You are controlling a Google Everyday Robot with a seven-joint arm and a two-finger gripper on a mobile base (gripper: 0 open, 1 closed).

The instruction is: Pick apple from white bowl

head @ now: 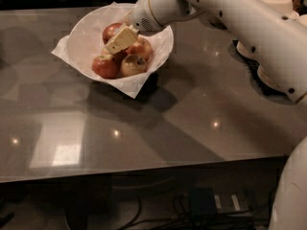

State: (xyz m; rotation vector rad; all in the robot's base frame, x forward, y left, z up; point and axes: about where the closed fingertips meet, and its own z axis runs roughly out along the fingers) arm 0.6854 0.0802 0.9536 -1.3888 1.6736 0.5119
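The white bowl (pixel 81 42), lined with white paper, stands on the table at the back left. It holds several apples. The deep-red apple (pixel 112 31) lies at the back of the pile. Yellower, red-blushed apples (pixel 105 66) lie in front of it and to its right. My gripper (pixel 116 44) reaches into the bowl from the right. Its pale tip rests over the pile, just in front of the deep-red apple and against it. My white arm (pixel 230 18) stretches from the right edge across the back of the table.
The bowl stands on a glossy grey table (pixel 182 119). Stacked pale dishes (pixel 276 4) and dark objects stand at the back right, behind my arm. The table's front edge runs across the lower part of the view, with cables on the floor below.
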